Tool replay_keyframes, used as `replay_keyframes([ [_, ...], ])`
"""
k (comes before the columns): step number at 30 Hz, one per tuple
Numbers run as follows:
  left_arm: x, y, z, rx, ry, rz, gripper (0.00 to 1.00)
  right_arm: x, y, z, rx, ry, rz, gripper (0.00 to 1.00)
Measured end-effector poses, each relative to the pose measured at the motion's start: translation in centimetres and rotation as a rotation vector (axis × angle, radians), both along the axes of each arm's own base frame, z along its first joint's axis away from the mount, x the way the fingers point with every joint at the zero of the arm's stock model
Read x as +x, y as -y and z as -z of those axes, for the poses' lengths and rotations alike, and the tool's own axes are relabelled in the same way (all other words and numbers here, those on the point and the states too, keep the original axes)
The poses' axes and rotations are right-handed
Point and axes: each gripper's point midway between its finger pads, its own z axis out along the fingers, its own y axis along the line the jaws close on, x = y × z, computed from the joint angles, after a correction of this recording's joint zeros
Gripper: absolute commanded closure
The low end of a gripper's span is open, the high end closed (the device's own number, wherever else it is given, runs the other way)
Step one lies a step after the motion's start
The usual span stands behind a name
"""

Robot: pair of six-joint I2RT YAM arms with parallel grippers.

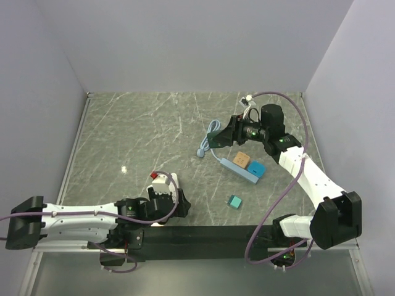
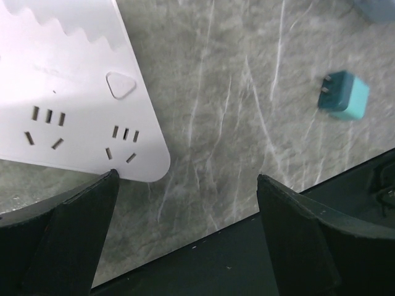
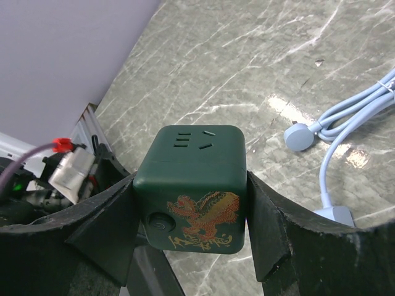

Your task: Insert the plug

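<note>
While the left gripper (image 2: 185, 237) is hanging low over the table (image 1: 123, 135) near its near edge, its jaws are standing wide apart and gripping nothing. Its dark fingers (image 2: 62, 234) are framing the rounded corner of a white power strip (image 2: 68, 111); whether the finger beside that corner is touching it cannot be told. The teal plug (image 2: 344, 95) is lying loose on the marble, apart from the strip and right of the middle of the near edge, its prongs pointing towards the strip. Towards the far right corner, the right gripper (image 3: 191, 185) is clamping a dark green cube socket (image 3: 188, 157) between both fingers, holes facing up. Beside it a light-blue cable (image 3: 345, 123) is lying coiled, and a blue strip (image 1: 239, 170) is carrying an orange block (image 1: 241, 160) and a blue block (image 1: 257, 168)
</note>
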Motion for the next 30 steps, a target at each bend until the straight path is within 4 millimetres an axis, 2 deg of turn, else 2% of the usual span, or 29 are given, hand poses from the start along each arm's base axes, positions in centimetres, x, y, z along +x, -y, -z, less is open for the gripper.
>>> replay_keyframes([
  [6, -0.5, 1.0, 1.3, -0.007, -0.054, 0.044, 0.01, 0.0, 0.0, -0.2, 0.004, 0.006, 0.000, 1.00],
  [11, 0.0, 0.4, 2.6, -0.011, -0.079, 0.042, 0.01, 0.0, 0.0, -0.4, 0.006, 0.015, 0.000, 1.00],
  [21, 3.2, 1.9, 2.8, -0.065, -0.062, 0.064, 0.01, -0.1, 0.2, -0.7, 0.008, 0.022, 0.004, 1.00],
  [26, 5.0, 5.2, 2.3, -0.081, -0.039, 0.129, 0.00, -0.2, 0.5, -0.7, 0.001, 0.019, 0.014, 1.00],
  [30, 7.4, 7.5, 1.6, -0.114, -0.007, 0.158, 0.01, -1.0, 0.9, -0.9, -0.004, 0.026, 0.021, 1.00],
])
